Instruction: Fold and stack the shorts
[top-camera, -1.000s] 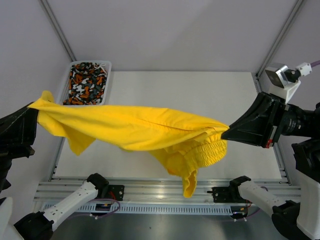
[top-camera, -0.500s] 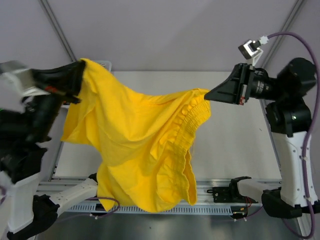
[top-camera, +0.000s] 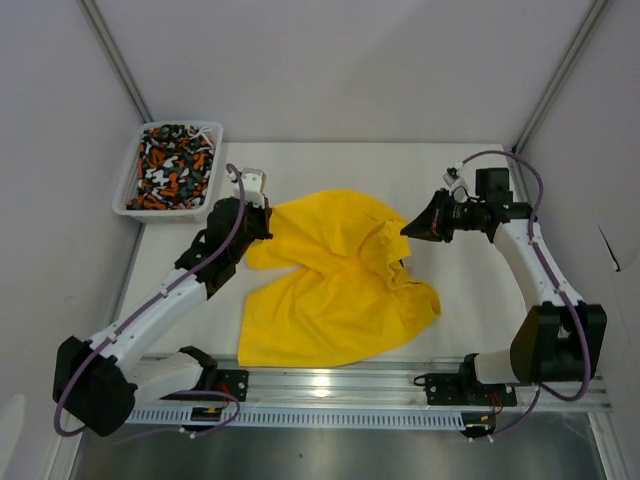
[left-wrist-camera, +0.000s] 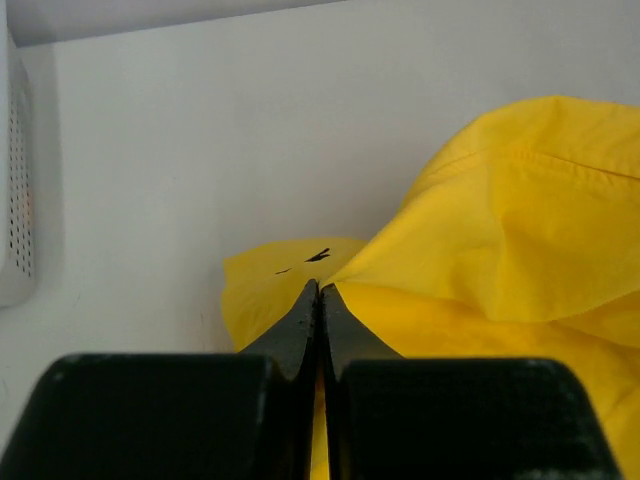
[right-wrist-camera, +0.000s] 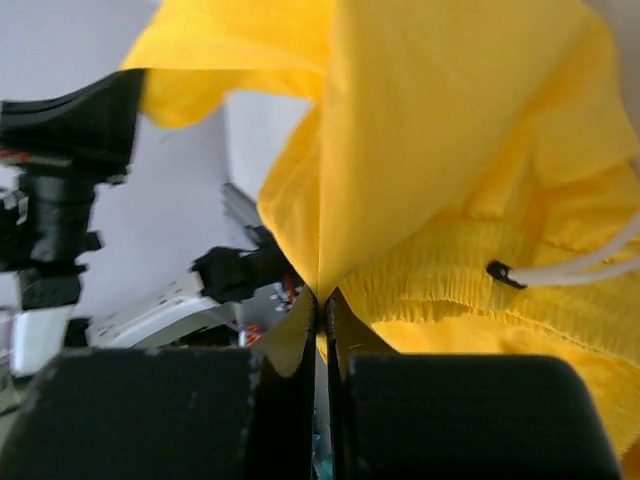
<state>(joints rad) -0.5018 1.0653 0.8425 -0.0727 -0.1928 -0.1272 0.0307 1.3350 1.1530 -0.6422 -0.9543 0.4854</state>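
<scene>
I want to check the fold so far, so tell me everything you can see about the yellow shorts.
The yellow shorts are plain bright yellow, a thin soft fabric, with a gathered elastic waistband and a pale drawstring. They lie rumpled and partly doubled over on the white table, not neatly folded. The left hand is shut on their far-left edge, the right hand on a fold by the waistband. Nothing else touches them.

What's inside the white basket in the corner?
The patterned shorts, orange, white, black and grey-teal, lie crumpled inside the white basket and fill it. They cover the basket's floor, so anything underneath them cannot be seen.
</scene>
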